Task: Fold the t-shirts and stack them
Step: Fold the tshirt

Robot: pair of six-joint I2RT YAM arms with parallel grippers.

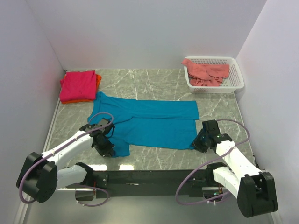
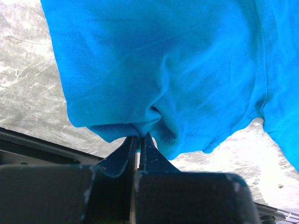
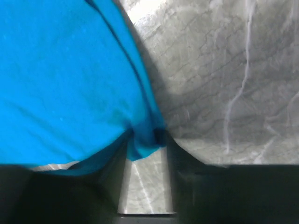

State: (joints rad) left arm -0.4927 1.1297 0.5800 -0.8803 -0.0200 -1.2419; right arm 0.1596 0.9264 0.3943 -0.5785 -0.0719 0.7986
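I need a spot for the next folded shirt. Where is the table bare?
Bare table lies at the far edge between the magenta t-shirt and the basket, and right of the teal t-shirt. The middle is crowded.

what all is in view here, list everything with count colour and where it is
spread t-shirt: one, teal-blue, flat across the middle of the table
folded t-shirt: one, magenta-pink, far left corner, on top of the orange one
orange t-shirt: one, orange, under the magenta-pink one, only its edges show
crumpled t-shirt: one, salmon-pink, inside the basket
basket: one, white mesh, far right corner
table: one, grey marble pattern
left gripper: one, black, shut on the teal-blue shirt's near left edge
right gripper: one, black, jaws apart around the teal-blue shirt's near right corner
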